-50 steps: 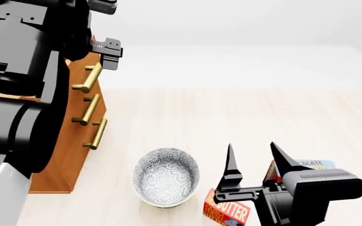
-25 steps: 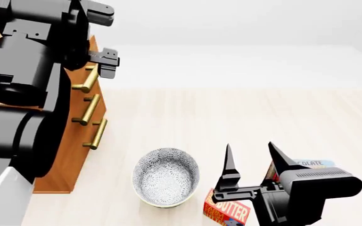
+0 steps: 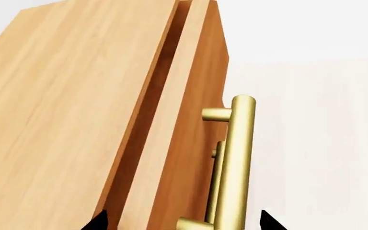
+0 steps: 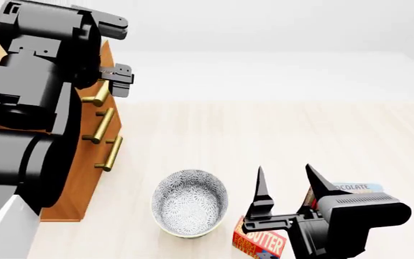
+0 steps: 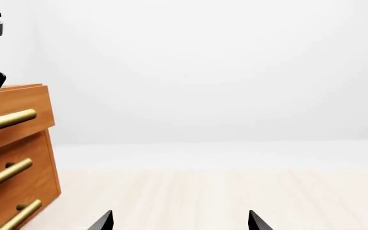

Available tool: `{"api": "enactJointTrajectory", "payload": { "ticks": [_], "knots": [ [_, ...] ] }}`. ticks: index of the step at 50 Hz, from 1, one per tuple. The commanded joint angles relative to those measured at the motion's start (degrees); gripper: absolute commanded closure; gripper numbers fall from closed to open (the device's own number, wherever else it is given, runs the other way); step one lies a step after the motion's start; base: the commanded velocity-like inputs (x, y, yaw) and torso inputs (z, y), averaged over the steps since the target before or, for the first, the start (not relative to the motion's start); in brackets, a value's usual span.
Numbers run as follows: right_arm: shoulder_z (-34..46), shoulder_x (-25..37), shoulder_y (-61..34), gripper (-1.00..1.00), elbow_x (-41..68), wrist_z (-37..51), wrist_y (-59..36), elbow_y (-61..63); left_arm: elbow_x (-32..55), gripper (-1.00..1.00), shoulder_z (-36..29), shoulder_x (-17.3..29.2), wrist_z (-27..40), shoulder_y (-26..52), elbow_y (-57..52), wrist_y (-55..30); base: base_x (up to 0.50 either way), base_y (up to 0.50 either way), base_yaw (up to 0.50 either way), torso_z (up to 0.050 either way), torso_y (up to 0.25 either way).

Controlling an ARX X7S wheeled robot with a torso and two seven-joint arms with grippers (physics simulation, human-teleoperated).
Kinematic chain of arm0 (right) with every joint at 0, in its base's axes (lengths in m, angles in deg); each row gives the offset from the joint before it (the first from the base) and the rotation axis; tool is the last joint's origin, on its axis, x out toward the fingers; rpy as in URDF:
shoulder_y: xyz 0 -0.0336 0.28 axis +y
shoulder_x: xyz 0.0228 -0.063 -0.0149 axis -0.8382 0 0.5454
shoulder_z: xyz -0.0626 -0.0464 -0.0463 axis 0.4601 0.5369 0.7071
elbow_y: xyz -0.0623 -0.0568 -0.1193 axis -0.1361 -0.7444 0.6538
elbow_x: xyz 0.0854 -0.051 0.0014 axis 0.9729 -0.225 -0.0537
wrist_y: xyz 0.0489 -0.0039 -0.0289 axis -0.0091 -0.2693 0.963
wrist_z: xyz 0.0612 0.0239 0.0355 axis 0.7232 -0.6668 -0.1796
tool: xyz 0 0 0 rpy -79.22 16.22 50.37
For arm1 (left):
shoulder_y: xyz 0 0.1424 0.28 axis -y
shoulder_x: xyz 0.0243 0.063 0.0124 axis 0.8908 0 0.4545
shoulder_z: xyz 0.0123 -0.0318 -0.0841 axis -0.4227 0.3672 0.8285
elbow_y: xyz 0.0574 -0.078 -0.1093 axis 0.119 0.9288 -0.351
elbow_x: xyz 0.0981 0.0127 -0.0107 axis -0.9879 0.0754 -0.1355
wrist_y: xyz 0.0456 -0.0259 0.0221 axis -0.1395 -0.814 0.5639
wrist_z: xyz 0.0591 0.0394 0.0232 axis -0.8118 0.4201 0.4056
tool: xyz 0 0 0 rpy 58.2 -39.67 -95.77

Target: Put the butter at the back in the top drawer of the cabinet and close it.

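The butter (image 4: 260, 243), a red and yellow box, lies on the floor at the front right, under my right gripper (image 4: 286, 182). That gripper is open above it with nothing between its fingers; the right wrist view shows its tips (image 5: 179, 223) over bare floor. The cabinet (image 4: 92, 172) stands at the left, with my left arm over it. My left gripper (image 3: 182, 224) is open at the top drawer (image 3: 184, 134), its tips either side of the drawer front and the brass handle (image 3: 238, 163). A dark gap runs between drawer front and cabinet top.
A patterned bowl (image 4: 190, 202) sits on the floor left of the butter. A chocolate box (image 4: 357, 188) lies behind the right gripper, mostly hidden. The two lower drawers with handles (image 4: 103, 125) are shut. The floor is pale wood, with a white wall behind.
My left arm has shifted left and its gripper has come down toward the top drawer's handle. The right gripper has barely moved.
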State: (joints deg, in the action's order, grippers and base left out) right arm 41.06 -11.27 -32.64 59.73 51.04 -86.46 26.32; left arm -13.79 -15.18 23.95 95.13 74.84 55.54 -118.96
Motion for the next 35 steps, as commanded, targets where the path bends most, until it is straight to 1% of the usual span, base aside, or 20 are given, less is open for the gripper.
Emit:
{"api": "enactJointTrajectory", "payload": {
  "ticks": [1, 35],
  "knots": [
    [0.32, 0.15, -0.01, -1.00, -0.08, 0.11, 0.24, -0.38, -0.04, -1.00, 0.93, 0.92, 1.68, -0.91, 0.00, 0.69, 0.00, 0.00, 0.00, 0.000, 0.000],
    [1.35, 0.74, -0.80, -1.00, 0.18, 1.37, -1.04, 0.62, 0.02, -1.00, 2.62, 2.12, 2.42, -2.98, 0.00, 1.49, 0.00, 0.00, 0.00, 0.000, 0.000]
  ]
}}
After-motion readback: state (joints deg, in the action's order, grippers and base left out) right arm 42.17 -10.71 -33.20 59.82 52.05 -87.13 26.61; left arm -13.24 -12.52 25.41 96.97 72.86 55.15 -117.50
